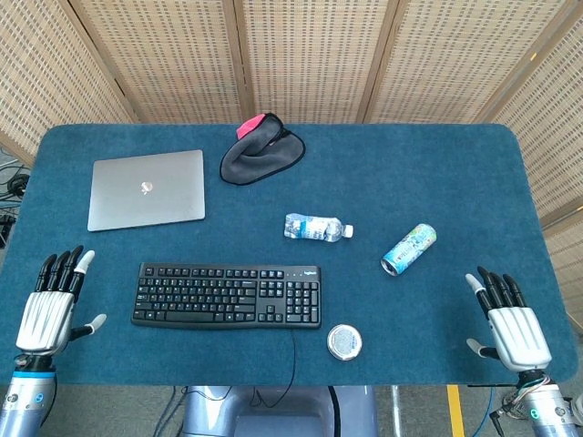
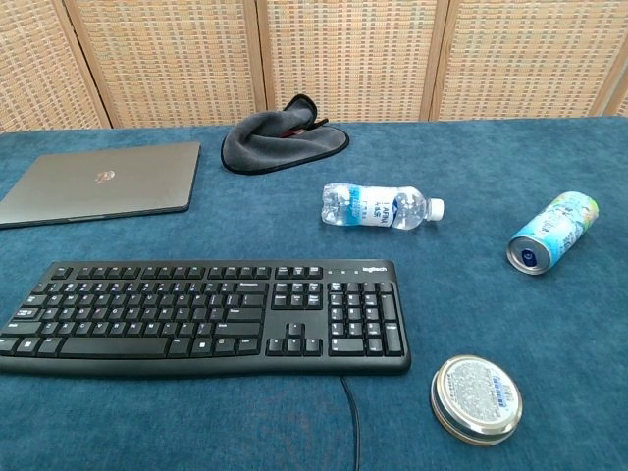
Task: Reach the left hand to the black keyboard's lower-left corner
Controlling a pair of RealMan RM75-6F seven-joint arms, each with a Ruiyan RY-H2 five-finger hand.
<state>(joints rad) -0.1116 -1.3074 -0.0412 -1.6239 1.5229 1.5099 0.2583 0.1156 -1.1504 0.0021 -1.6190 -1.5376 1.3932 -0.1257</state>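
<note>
At the near edge of the table (image 1: 437,164), the left hand (image 1: 47,309) hovers with fingers spread, released and holding nothing; the reach looks not yet begun. The keyboard (image 1: 227,295) sits just to that hand's right, its lower-left corner the nearest part, apart from the thumb, so a short move sideways and down should meet it. The right hand (image 1: 510,323) is likewise splayed and empty, well apart, likely parked clear of the work. Beyond the keyboard's right end lie a tin lid (image 1: 344,341), a bottle (image 1: 317,227) and a can (image 1: 408,248) on their sides. Farthest off, ahead of the left hand, rest a closed laptop (image 1: 146,188) and a grey cloth (image 1: 261,150).
</note>
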